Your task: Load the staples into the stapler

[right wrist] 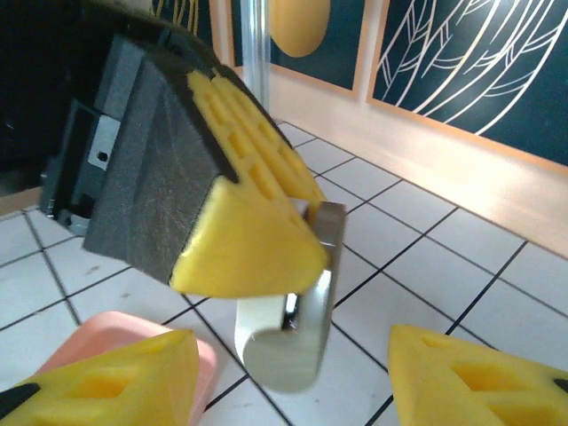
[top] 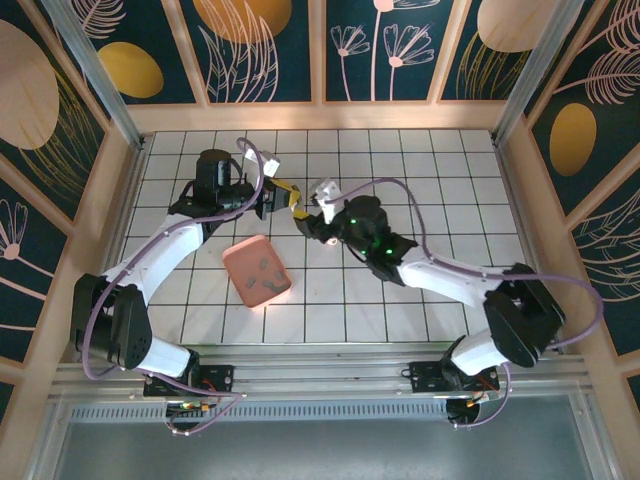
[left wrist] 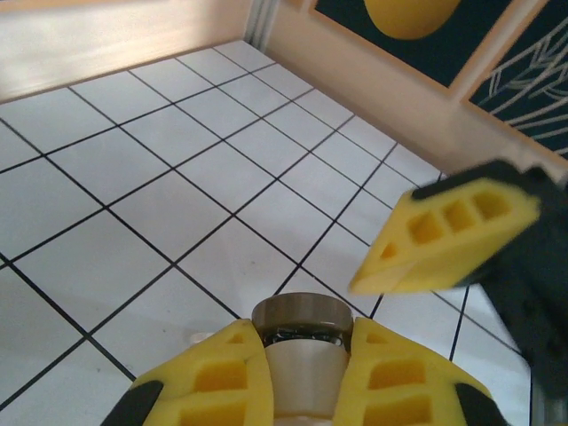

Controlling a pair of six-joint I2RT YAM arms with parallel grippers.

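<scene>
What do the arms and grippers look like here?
The left arm and right arm have white links, black joints and lilac cables. Green lights glow on the right wrist. The fingers are yellow with square cut-outs and black mounts.

stapler (left wrist: 300,359): lower body cut off at bottom edge, left wrist view.
staples (top: 263,268): dark specks in tray (top: 238,258), too small to count.

One stapler (left wrist: 299,324). One salmon-pink tray (top: 243,266), carrying a few staples (top: 266,267) too small to count. Two pincers: left pincer (left wrist: 302,392), right pincer (right wrist: 291,368).
</scene>
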